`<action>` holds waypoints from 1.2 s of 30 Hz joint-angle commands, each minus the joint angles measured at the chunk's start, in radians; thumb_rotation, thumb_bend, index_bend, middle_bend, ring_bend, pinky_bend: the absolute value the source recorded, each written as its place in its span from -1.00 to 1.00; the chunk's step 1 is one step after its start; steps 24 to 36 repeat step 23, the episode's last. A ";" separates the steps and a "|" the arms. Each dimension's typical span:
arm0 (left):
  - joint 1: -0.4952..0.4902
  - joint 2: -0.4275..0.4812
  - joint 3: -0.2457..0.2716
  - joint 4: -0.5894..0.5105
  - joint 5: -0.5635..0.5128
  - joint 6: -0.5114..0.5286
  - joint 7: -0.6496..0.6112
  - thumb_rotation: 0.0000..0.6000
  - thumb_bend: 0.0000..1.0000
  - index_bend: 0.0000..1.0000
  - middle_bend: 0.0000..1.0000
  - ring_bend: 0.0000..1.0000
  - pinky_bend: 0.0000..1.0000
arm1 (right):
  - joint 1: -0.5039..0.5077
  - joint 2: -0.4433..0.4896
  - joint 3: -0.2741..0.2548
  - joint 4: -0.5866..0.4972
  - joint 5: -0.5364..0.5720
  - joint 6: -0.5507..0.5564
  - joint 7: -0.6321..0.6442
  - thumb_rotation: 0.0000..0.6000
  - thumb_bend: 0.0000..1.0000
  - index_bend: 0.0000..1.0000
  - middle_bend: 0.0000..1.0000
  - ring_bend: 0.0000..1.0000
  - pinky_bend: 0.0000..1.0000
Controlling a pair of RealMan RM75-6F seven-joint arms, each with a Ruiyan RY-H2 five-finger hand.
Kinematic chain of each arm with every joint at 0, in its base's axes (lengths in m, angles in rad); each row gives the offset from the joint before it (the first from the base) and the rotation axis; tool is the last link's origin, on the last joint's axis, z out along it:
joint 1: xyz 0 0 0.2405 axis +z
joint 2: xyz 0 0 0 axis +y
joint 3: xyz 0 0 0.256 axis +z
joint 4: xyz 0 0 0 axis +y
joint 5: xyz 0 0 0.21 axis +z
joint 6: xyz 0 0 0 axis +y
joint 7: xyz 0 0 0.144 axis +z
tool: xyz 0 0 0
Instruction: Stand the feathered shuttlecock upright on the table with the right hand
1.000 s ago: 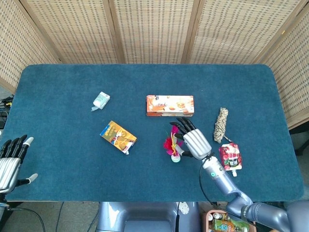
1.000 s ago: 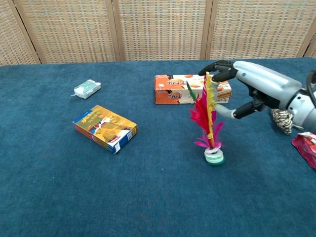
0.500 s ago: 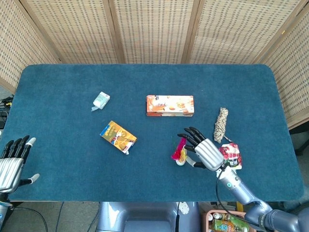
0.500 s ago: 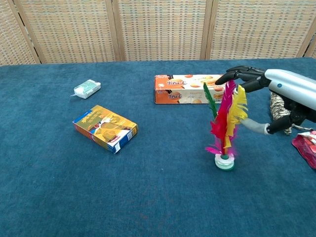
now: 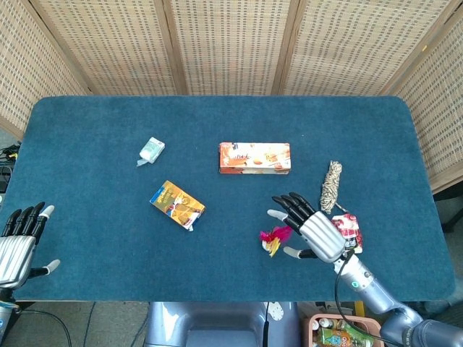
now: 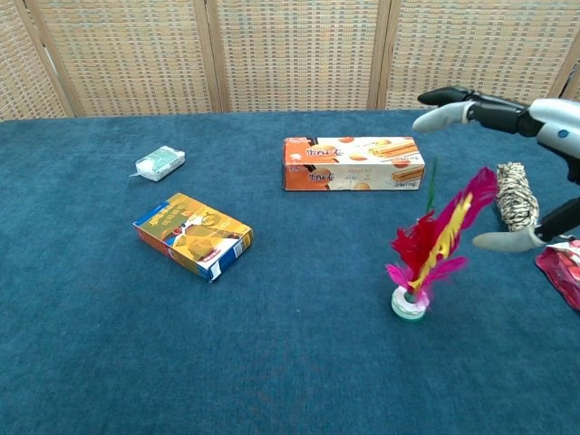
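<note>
Since a second ago the right hand [image 6: 507, 136] has let go and drawn back toward 3 o'clock, fingers spread, empty. The pink-and-yellow feathered shuttlecock [image 6: 430, 249] rests on its base near the blue desk's [image 6: 272, 362] 5 o'clock edge, feathers leaning right: not truly upright, likely needs correcting.
</note>
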 commanded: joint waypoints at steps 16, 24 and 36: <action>0.035 -0.010 0.010 0.026 0.072 0.084 -0.039 1.00 -1.00 -1.00 -1.00 -1.00 -1.00 | -0.286 0.265 -0.040 -0.303 0.170 0.117 -0.444 1.00 -1.00 -1.00 -1.00 -1.00 -1.00; 0.045 -0.010 0.018 0.032 0.095 0.100 -0.051 1.00 -1.00 -1.00 -1.00 -1.00 -1.00 | -0.320 0.258 -0.013 -0.312 0.204 0.124 -0.448 1.00 -1.00 -1.00 -1.00 -1.00 -1.00; 0.045 -0.010 0.018 0.032 0.095 0.100 -0.051 1.00 -1.00 -1.00 -1.00 -1.00 -1.00 | -0.320 0.258 -0.013 -0.312 0.204 0.124 -0.448 1.00 -1.00 -1.00 -1.00 -1.00 -1.00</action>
